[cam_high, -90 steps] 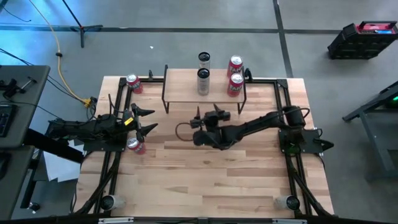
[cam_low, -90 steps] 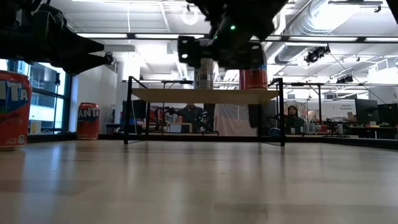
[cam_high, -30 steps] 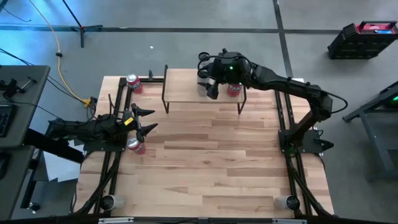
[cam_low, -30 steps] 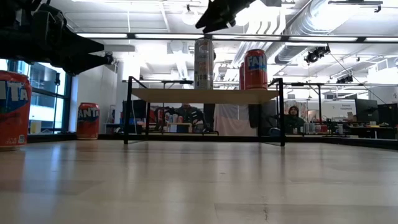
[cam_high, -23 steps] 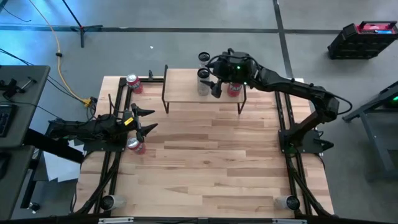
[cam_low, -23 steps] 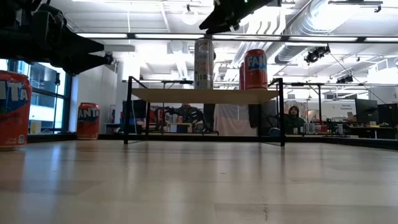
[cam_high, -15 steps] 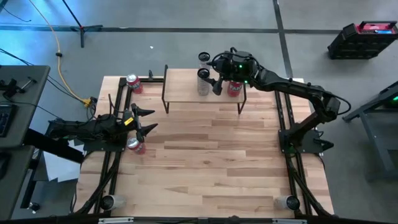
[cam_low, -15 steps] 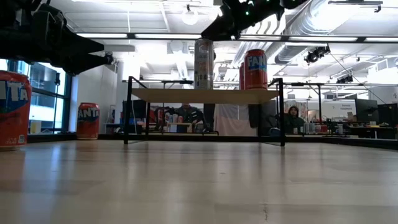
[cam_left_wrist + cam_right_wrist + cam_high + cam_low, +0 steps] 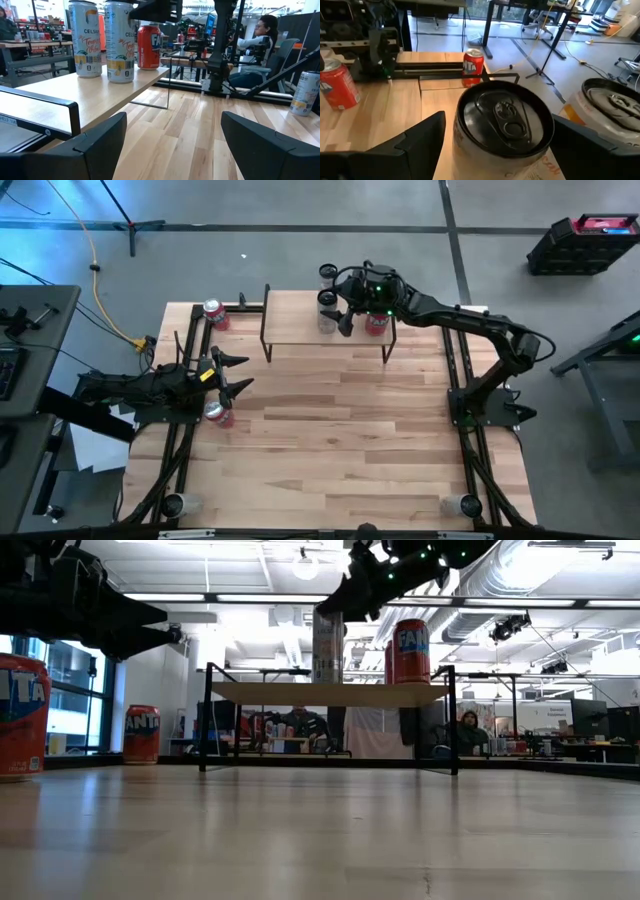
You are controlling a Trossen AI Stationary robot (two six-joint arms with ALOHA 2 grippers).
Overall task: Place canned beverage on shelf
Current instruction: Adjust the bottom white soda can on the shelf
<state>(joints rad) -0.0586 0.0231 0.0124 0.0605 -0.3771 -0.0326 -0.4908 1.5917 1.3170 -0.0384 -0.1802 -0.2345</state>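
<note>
The shelf stands at the table's far edge on thin black legs. On its plank stand two tall silver cans and two red cans. My right gripper hovers open above the nearer silver can, one finger on either side of its top, apart from it; the second silver can is beside it. My left gripper waits open and level at the table's left edge, above a red can that stands on the table.
Another red can stands on the table at the far left corner, beside the shelf. Black rails run along the table's left and right sides. The wide middle and near part of the tabletop is bare wood.
My right gripper has risen toward the top of the nearer silver can on the shelf and tipped a little more downward, staying open. The cans on the shelf have kept their places.
</note>
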